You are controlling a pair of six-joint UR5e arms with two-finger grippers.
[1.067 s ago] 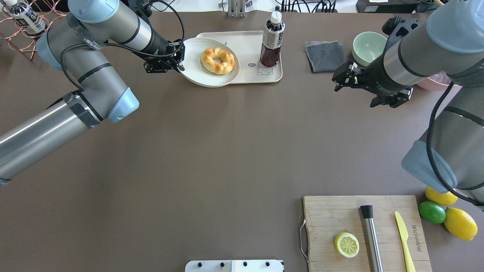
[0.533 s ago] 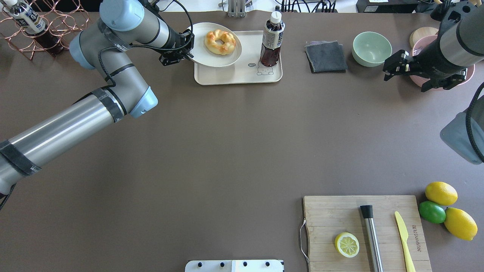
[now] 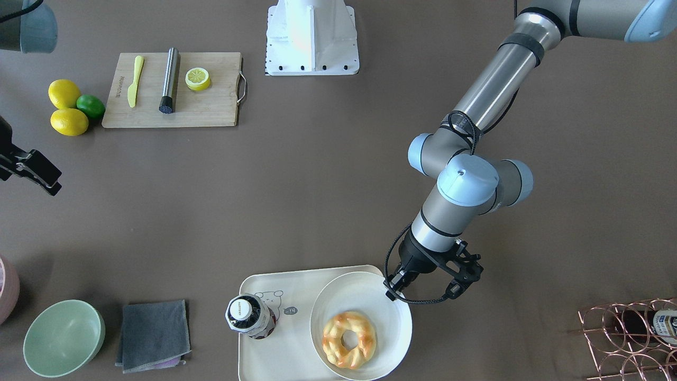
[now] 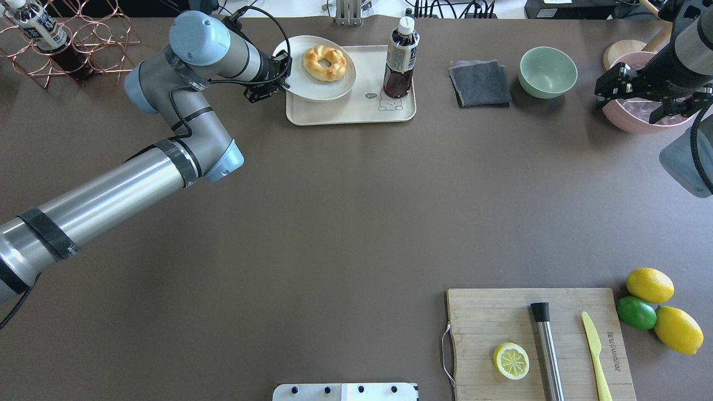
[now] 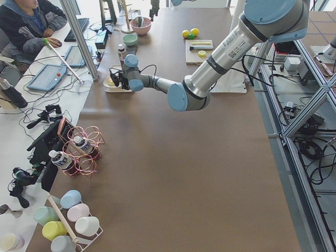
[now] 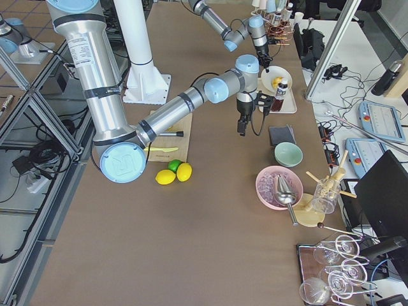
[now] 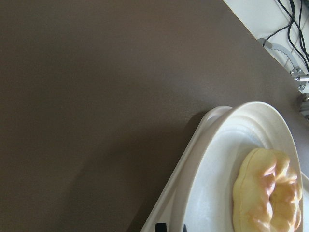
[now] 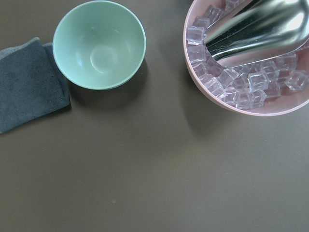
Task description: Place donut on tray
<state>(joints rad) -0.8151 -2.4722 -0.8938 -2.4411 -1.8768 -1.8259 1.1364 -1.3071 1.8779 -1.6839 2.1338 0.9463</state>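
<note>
Now left gripper (image 4: 283, 84) clamps plate (image 4: 312, 87) rim, donut (image 4: 325, 62) just beside, over tray (image 4: 356, 107).

Only "hi" beside the bear on the tray (image 4: 345, 113); print on the board (image 4: 490, 317) and bottle (image 4: 400, 60) illegible.

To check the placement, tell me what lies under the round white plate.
The tray lies under the plate, which carries the donut and juts past the tray's edge. The left claw grips its rim. The covered tray surface is hidden, so contact cannot be judged.
</note>
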